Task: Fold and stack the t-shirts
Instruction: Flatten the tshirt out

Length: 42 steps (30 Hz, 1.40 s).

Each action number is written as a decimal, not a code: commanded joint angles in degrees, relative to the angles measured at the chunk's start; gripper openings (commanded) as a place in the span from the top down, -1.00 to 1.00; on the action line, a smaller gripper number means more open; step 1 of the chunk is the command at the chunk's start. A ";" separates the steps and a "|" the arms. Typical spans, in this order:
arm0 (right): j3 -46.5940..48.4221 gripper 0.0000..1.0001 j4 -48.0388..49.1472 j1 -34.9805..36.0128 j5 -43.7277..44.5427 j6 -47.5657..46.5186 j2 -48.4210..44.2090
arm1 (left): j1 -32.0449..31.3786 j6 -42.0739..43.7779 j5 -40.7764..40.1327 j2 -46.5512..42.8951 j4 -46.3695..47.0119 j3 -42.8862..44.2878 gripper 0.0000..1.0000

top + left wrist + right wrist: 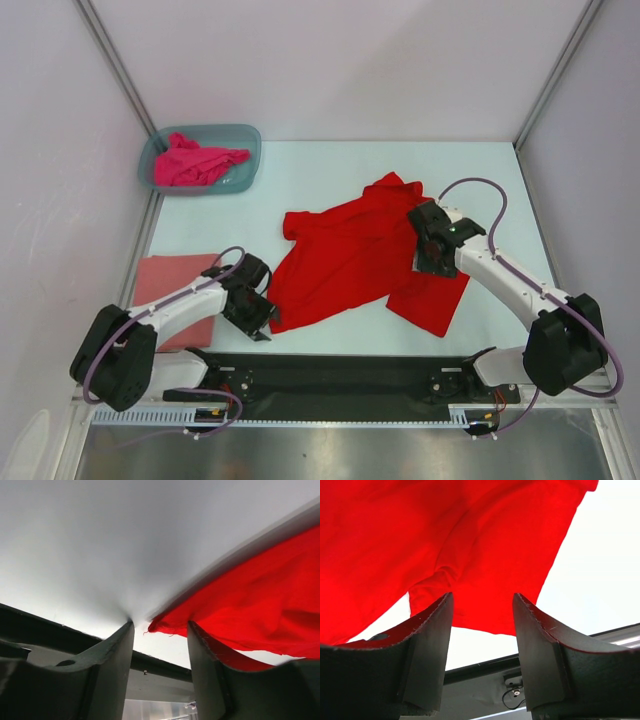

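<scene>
**Red shirt spread out, both end effectors released**

Top external view: a bright red cloth t-shirt [345, 255] lies rumpled and unfolded in the middle of the pale tabletop [330, 170]. A dusty salmon-pink shirt [165, 290] lies folded flat near the left edge. A hot magenta-pink shirt [195, 163] sits bunched in a translucent blue-grey plastic tub [247, 138] at the far left corner. The left end effector [262, 322] is at the red shirt's near-left hem. The right end effector [432, 258] is over the shirt's right side.

Left wrist view: the left end effector [160, 630] has its jaws spread apart, gripping nothing. A corner of the red shirt lies just beyond the tips.

Right wrist view: the right end effector [482, 602] is likewise released, with red cloth filling the view beyond its parted fingers [427, 645].
</scene>
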 commanded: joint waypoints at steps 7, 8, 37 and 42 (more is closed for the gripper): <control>1.44 -0.12 -0.26 -0.22 1.11 1.10 -1.27 | 0.45 0.27 -0.60 4.16 3.45 0.09 0.07; 1.44 -0.12 -0.35 -0.31 1.29 1.10 -1.36 | 0.53 0.35 -0.60 4.34 3.54 -0.26 0.09; -13.94 0.22 11.60 -13.84 -13.04 1.72 3.46 | 9.32 37.17 -21.27 3.98 2.13 19.69 0.99; -8.94 0.24 14.23 -13.93 -10.05 -1.27 11.37 | 9.32 43.32 -19.15 5.83 5.72 20.48 1.00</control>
